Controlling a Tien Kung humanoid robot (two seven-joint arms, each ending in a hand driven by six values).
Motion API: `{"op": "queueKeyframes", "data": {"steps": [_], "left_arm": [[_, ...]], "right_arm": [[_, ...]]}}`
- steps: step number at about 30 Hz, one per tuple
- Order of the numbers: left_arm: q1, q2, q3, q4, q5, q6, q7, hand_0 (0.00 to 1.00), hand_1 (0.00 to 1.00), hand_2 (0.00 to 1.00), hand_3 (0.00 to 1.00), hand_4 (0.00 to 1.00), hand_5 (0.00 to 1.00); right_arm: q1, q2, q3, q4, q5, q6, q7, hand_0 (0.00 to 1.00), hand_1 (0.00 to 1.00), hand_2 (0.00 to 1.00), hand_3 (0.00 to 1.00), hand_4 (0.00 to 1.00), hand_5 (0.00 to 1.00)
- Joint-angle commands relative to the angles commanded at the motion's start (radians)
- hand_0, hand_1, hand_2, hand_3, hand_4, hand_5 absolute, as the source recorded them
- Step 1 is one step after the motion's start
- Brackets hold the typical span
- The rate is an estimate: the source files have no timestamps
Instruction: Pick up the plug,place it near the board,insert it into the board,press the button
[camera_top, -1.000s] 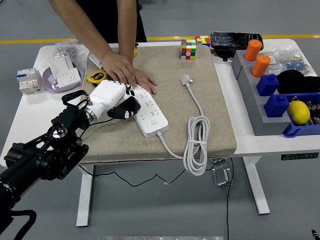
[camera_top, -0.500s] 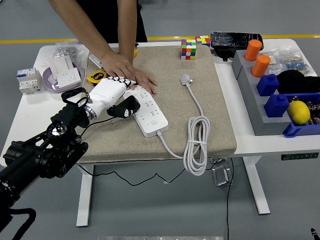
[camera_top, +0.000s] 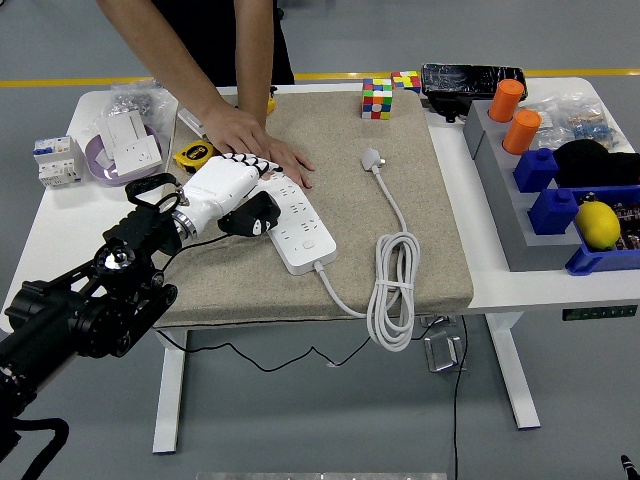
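A white power strip (camera_top: 300, 226) lies at an angle on the tan mat (camera_top: 430, 210). Its white plug (camera_top: 372, 158) rests unplugged on the mat to the right, and its cable is coiled (camera_top: 395, 288) at the mat's front edge. My left hand (camera_top: 250, 190), white with a black thumb, hovers over the strip's left far end, fingers stretched out and holding nothing. A person's hand (camera_top: 250, 140) lies flat on the strip's far end, just beyond my fingertips. The right arm does not show.
A yellow tape measure (camera_top: 193, 153), a purple bowl of white sockets (camera_top: 125, 155) and a circuit breaker (camera_top: 55, 160) sit at the left. Two puzzle cubes (camera_top: 377, 98) and a black device (camera_top: 472, 78) stand at the back. A grey rack (camera_top: 500, 190) with orange cylinders, blue blocks and a lemon (camera_top: 597, 225) fills the right.
My left hand has shifted slightly forward and right over the strip's end, its fingers stretching toward the person's hand. The plug, the cable and the person's hand have stayed put.
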Motion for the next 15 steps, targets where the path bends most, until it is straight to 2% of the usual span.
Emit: {"op": "queueKeyframes", "data": {"steps": [2, 4, 5, 7, 10, 11, 15], "left_arm": [[0.004, 0.002, -0.002, -0.006, -0.001, -0.014, -0.006, 0.818, 0.925, 0.917, 0.892, 0.998, 0.537], [0.013, 0.007, -0.010, -0.026, -0.042, -0.037, -0.012, 0.818, 0.925, 0.917, 0.892, 0.998, 0.537], [0.021, 0.011, -0.017, -0.043, -0.060, -0.049, -0.012, 0.877, 0.978, 0.958, 0.918, 0.998, 0.785], [0.037, 0.018, -0.032, -0.080, -0.105, -0.069, -0.008, 0.877, 0.978, 0.958, 0.918, 0.998, 0.785], [0.081, 0.027, -0.086, -0.172, -0.195, -0.100, 0.007, 0.877, 0.978, 0.958, 0.918, 0.998, 0.785], [0.091, 0.029, -0.099, -0.196, -0.217, -0.106, 0.010, 0.956, 0.998, 0.984, 0.943, 0.998, 0.998], [0.140, 0.036, -0.169, -0.304, -0.320, -0.139, 0.032, 0.956, 0.998, 0.984, 0.943, 0.998, 0.998]], "right_arm": [[-0.002, 0.000, -0.001, 0.000, 0.001, 0.000, 0.000, 0.954, 0.878, 0.815, 0.813, 0.998, 0.998], [-0.004, 0.000, -0.001, 0.000, 0.000, 0.000, -0.001, 0.954, 0.878, 0.815, 0.813, 0.998, 0.998], [-0.004, 0.001, 0.000, 0.000, 0.000, -0.001, -0.001, 0.954, 0.878, 0.816, 0.813, 0.998, 0.998], [-0.004, 0.001, -0.001, 0.000, 0.000, 0.000, -0.001, 0.954, 0.878, 0.816, 0.813, 0.998, 0.998], [-0.003, 0.002, 0.000, 0.000, -0.001, -0.001, -0.001, 0.954, 0.878, 0.816, 0.813, 0.998, 0.998], [-0.003, 0.002, 0.000, 0.001, -0.002, -0.001, -0.001, 0.954, 0.878, 0.815, 0.813, 0.998, 0.998], [0.000, -0.001, -0.003, 0.000, 0.002, -0.001, -0.001, 0.954, 0.878, 0.815, 0.813, 0.998, 0.998]]}}
